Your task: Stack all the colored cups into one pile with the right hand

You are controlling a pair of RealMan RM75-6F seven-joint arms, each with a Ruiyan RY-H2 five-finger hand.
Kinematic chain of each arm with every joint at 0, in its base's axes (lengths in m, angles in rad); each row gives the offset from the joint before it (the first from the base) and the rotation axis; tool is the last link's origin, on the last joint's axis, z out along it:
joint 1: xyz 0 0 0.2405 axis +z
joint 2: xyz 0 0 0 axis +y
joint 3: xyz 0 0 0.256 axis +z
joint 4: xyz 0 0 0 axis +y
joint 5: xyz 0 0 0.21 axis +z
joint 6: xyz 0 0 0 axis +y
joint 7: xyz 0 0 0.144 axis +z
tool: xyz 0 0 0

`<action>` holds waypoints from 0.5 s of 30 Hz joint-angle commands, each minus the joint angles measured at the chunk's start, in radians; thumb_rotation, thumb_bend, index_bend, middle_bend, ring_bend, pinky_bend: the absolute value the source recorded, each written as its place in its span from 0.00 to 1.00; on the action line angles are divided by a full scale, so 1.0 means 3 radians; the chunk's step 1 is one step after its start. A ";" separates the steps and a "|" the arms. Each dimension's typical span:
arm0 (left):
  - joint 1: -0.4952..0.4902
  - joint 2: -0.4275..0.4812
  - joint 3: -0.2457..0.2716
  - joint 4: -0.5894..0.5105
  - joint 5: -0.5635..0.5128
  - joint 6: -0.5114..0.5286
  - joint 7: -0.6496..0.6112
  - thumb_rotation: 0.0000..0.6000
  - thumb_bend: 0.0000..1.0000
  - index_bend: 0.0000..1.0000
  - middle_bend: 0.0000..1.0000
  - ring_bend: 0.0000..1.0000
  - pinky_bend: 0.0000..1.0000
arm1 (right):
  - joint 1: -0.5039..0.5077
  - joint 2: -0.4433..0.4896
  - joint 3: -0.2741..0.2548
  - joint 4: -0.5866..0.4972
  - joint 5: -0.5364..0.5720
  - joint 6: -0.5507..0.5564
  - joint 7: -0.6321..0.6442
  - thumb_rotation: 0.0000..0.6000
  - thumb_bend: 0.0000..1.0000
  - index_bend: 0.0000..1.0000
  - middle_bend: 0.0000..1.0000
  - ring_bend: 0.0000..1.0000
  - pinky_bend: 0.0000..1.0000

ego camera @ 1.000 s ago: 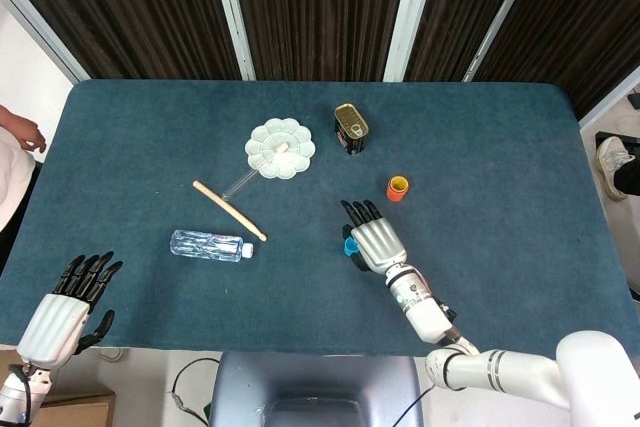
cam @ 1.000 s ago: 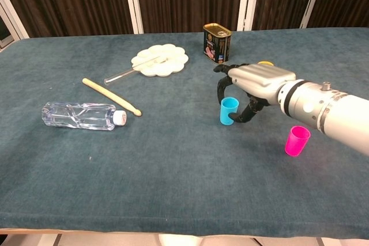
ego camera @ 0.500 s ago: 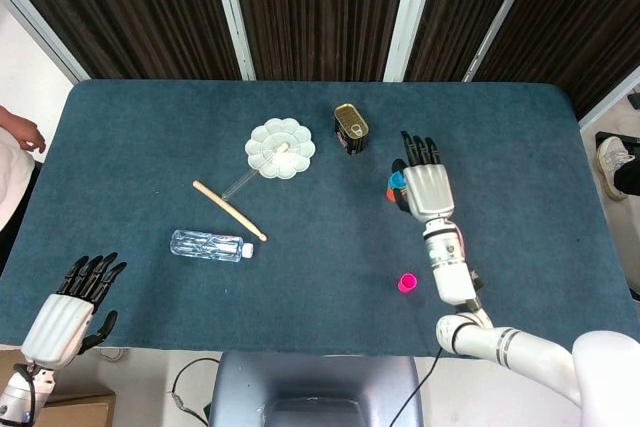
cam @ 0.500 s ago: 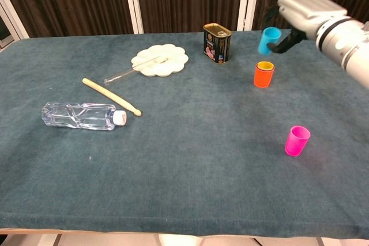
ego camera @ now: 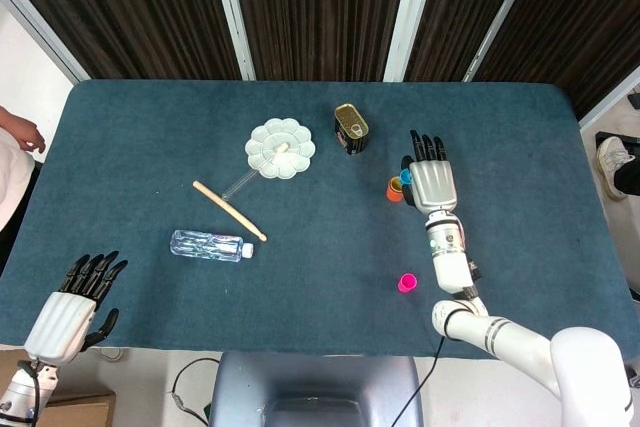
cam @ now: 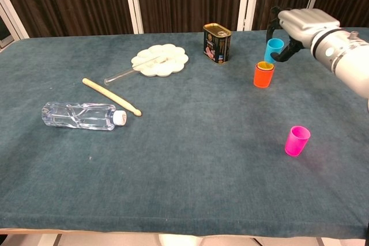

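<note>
My right hand (cam: 297,24) (ego camera: 433,179) holds a blue cup (cam: 274,50) upright, just above and slightly right of the orange cup (cam: 263,75) (ego camera: 395,188), which stands on the table with a yellow cup nested inside. In the head view only a sliver of the blue cup (ego camera: 406,177) shows beside the hand. A pink cup (cam: 297,140) (ego camera: 406,283) stands alone nearer the front of the table. My left hand (ego camera: 68,309) hangs off the near left table edge, fingers apart, holding nothing.
A tin can (cam: 217,42) stands left of the orange cup. A white palette dish (cam: 159,60) with a glass rod, a wooden stick (cam: 110,96) and a lying plastic bottle (cam: 83,116) occupy the left half. A person's arm (ego camera: 20,132) shows at the far left.
My right hand carried the blue cup from mid-table up and back to the orange cup, and now holds it just above and slightly right of that cup. The left hand barely shifted.
</note>
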 commanded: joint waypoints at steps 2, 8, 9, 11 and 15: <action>-0.0004 0.0000 -0.0005 0.0000 -0.0012 -0.0010 0.0001 1.00 0.46 0.00 0.00 0.00 0.07 | 0.0048 -0.0091 -0.0003 0.0129 0.0011 -0.0063 -0.0002 1.00 0.49 0.59 0.04 0.00 0.00; -0.0009 0.0001 -0.0010 0.0006 -0.0024 -0.0019 -0.0008 1.00 0.46 0.00 0.00 0.00 0.07 | 0.0057 -0.0135 -0.0010 0.0217 0.0069 -0.0171 -0.0033 1.00 0.49 0.45 0.04 0.00 0.00; -0.0010 0.0002 -0.0010 0.0006 -0.0025 -0.0020 -0.0010 1.00 0.46 0.00 0.00 0.00 0.07 | 0.0051 -0.0123 -0.0009 0.0197 0.0077 -0.0188 -0.0029 1.00 0.49 0.38 0.03 0.00 0.00; -0.0009 0.0005 -0.0009 0.0004 -0.0020 -0.0014 -0.0013 1.00 0.46 0.00 0.00 0.00 0.07 | 0.0020 -0.0062 -0.0010 0.0085 0.0054 -0.0187 0.0035 1.00 0.49 0.29 0.01 0.00 0.00; -0.0003 0.0009 -0.0006 0.0004 -0.0007 0.0006 -0.0021 1.00 0.46 0.00 0.00 0.00 0.07 | -0.0178 0.0234 -0.0148 -0.0508 -0.0252 0.0004 0.0291 1.00 0.49 0.18 0.00 0.00 0.00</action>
